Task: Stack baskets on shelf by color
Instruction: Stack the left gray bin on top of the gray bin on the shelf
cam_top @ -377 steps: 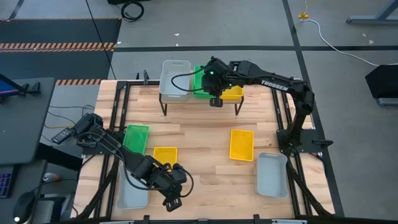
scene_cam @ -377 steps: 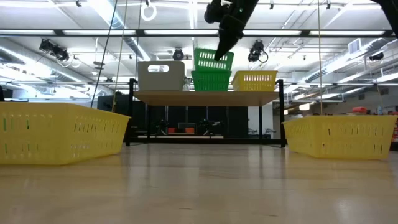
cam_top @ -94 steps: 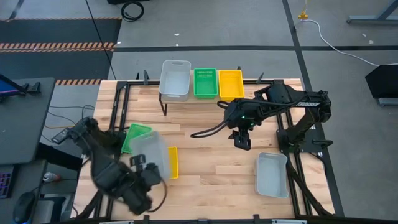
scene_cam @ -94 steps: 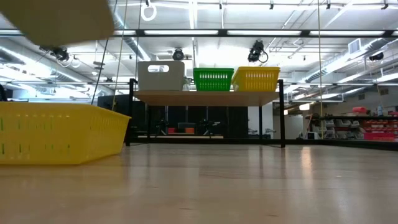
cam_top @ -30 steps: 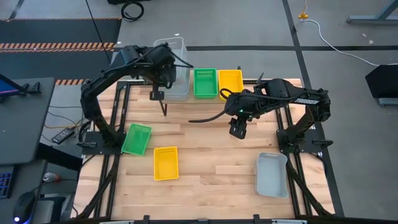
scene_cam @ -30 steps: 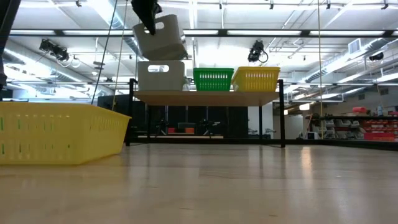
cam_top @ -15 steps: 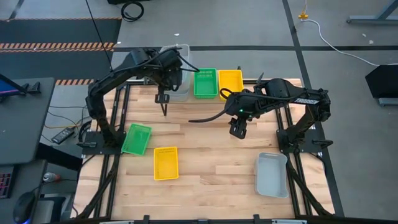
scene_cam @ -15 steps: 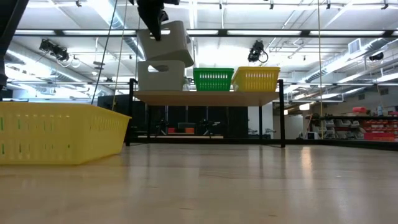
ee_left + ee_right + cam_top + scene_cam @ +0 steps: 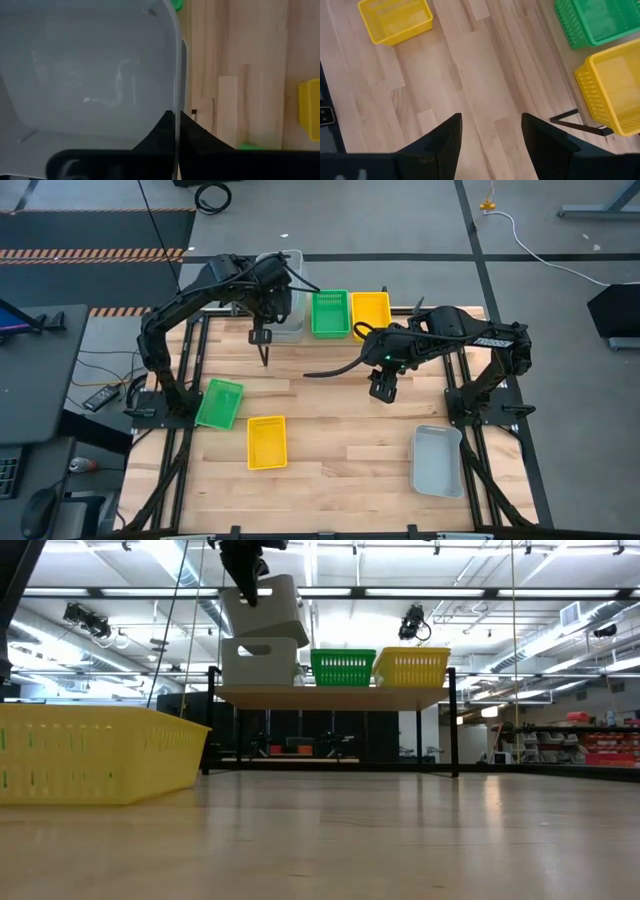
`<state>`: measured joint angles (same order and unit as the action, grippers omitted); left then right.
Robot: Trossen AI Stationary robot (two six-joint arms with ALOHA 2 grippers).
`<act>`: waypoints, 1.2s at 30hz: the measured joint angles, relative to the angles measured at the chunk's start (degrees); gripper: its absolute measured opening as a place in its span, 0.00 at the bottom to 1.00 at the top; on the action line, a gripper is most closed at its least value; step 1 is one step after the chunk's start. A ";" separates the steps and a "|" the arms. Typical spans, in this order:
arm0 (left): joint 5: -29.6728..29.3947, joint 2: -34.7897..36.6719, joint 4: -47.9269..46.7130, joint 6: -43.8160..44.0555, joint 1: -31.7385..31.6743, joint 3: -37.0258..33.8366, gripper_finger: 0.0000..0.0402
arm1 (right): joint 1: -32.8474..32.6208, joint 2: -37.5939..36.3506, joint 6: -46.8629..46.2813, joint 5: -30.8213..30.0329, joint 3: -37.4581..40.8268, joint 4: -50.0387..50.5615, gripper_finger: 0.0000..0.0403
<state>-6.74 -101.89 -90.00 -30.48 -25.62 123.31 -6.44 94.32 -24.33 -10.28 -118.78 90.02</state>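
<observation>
My left gripper (image 9: 245, 580) is shut on a light grey basket (image 9: 265, 608), which it holds tilted just above another grey basket (image 9: 258, 662) standing on the shelf (image 9: 330, 695). A green basket (image 9: 331, 313) and a yellow basket (image 9: 371, 313) stand beside that one on the shelf. My right gripper (image 9: 383, 390) hangs open over the bare table in front of the shelf, with nothing between its fingers (image 9: 452, 131). My left gripper pinches one side wall of the grey basket at its rim (image 9: 178, 100), one finger inside the basket and one outside. The fingers come from above, pointing down. The basket hangs tilted below them; whether its bottom touches the shelf basket's rim I cannot tell.
On the table lie a green basket (image 9: 220, 402) and a yellow basket (image 9: 266, 442) at the near left, and a grey basket (image 9: 437, 461) at the near right. The middle of the table between them is bare wood.
My left gripper has carried the grey basket up and far across the table, closer to the grey basket on the shelf, then kept still. The basket stays tilted in the hold.
</observation>
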 joint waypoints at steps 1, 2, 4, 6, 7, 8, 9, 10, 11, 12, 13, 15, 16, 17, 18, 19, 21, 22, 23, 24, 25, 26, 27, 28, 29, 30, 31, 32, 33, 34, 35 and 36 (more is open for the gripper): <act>0.02 0.00 0.00 0.00 -0.18 0.00 0.01 | 0.00 0.00 -0.01 0.00 0.00 0.00 0.52; 0.07 0.00 -0.02 0.06 -0.44 0.00 0.01 | 0.00 0.00 -0.01 0.02 0.00 0.00 0.52; 0.09 0.00 0.00 0.22 -1.08 0.00 0.01 | 0.00 0.00 -0.03 0.00 0.00 -0.01 0.52; 0.58 0.00 -0.02 0.56 -1.62 0.00 0.02 | 0.00 0.00 -0.08 0.00 0.00 -0.01 0.52; 0.97 0.00 -0.02 1.06 -1.82 0.00 0.02 | 0.00 0.00 -0.08 0.00 0.00 0.00 0.52; 1.19 0.00 -0.02 1.36 -2.01 0.00 0.03 | 0.00 0.00 -0.08 0.00 0.00 0.00 0.52; 1.36 0.00 -0.02 1.43 -2.20 0.00 0.04 | 0.00 0.00 -0.10 0.00 0.00 0.00 0.52; 1.44 0.00 -0.01 1.43 -2.30 0.00 0.05 | 0.00 0.00 -0.11 0.00 0.00 -0.01 0.52; 1.46 0.00 0.00 1.40 -2.35 0.00 0.06 | 0.00 0.00 -0.12 0.00 0.00 0.00 0.52; 1.49 0.00 -0.02 1.40 -2.35 0.00 0.07 | 0.00 0.00 -0.12 0.00 0.00 0.00 0.52; 1.51 0.00 -0.02 1.40 -2.35 0.00 0.09 | 0.00 0.00 -0.12 0.00 0.00 0.00 0.52; 1.53 0.00 -0.02 1.40 -2.35 0.00 0.11 | 0.00 0.00 -0.12 0.00 0.00 0.00 0.52; 1.53 0.00 -0.02 1.40 -2.35 0.00 0.11 | 0.00 0.00 -0.11 -0.02 0.00 -0.01 0.52; 1.53 0.00 -0.02 1.38 -2.35 0.00 0.12 | 0.00 0.00 -0.09 -0.02 0.00 -0.01 0.52; 1.51 0.00 -0.02 1.38 -2.35 0.00 0.13 | 0.00 0.00 -0.08 -0.02 0.00 0.00 0.52; 1.51 0.00 -0.02 1.38 -2.35 0.00 0.14 | 0.00 0.01 -0.08 -0.02 0.00 0.00 0.52; 1.52 0.00 -0.02 1.38 -2.35 0.00 0.16 | 0.00 0.00 -0.05 -0.02 0.00 -0.01 0.52; 1.51 0.00 -0.02 1.38 -2.35 0.00 0.17 | 0.00 0.00 -0.01 -0.02 0.00 0.00 0.52; 1.51 0.00 -0.02 1.38 -2.35 0.00 0.18 | 0.00 0.00 0.03 -0.04 0.00 0.00 0.52; 1.51 0.00 -0.01 1.37 -2.35 0.00 0.19 | 0.00 0.00 0.03 -0.07 0.00 0.00 0.52; 1.51 0.00 -0.02 1.38 -2.35 0.00 0.21 | 0.00 0.01 0.04 -0.07 0.00 0.00 0.52; 1.51 0.00 -0.01 1.37 -2.35 0.00 0.22 | 0.00 0.00 0.06 -0.10 0.00 0.00 0.52; 1.50 0.00 -0.02 1.37 -2.35 0.00 0.23 | 0.00 0.00 0.10 -0.15 0.00 0.00 0.52; 1.44 0.00 0.02 1.38 -2.35 0.00 0.24 | 0.00 0.00 0.29 -0.15 0.00 -0.01 0.52; 1.15 0.00 0.02 1.38 -2.35 0.00 0.26 | 0.00 0.00 0.37 -0.15 0.00 -0.01 0.52; 0.19 0.00 0.02 1.46 -2.35 0.00 0.27 | 0.00 0.00 0.43 -0.15 0.00 0.00 0.52; -1.18 -0.02 0.02 1.61 -2.33 0.00 0.27 | 0.00 0.00 0.45 -0.15 0.00 -0.01 0.52; -2.30 -0.02 0.01 1.80 -2.35 0.00 0.28 | 0.00 0.00 0.47 -0.15 0.00 0.00 0.52; -3.24 -0.02 0.00 1.79 -2.35 0.00 0.27 | 0.00 0.00 0.47 -0.15 0.00 0.00 0.52; -3.67 -0.02 0.03 1.69 -2.35 0.00 0.27 | 0.00 0.00 0.47 -0.15 0.00 0.00 0.52; -3.67 -0.03 0.00 1.62 -2.35 0.00 0.26 | 0.00 0.00 0.47 -0.14 0.00 0.00 0.52; -3.72 -0.07 0.02 1.70 -2.35 0.00 0.25 | 0.00 0.00 0.47 -0.14 0.00 0.00 0.52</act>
<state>-10.46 -101.95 -89.97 -28.78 -27.97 123.31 -6.44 94.32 -23.86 -10.42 -118.78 90.02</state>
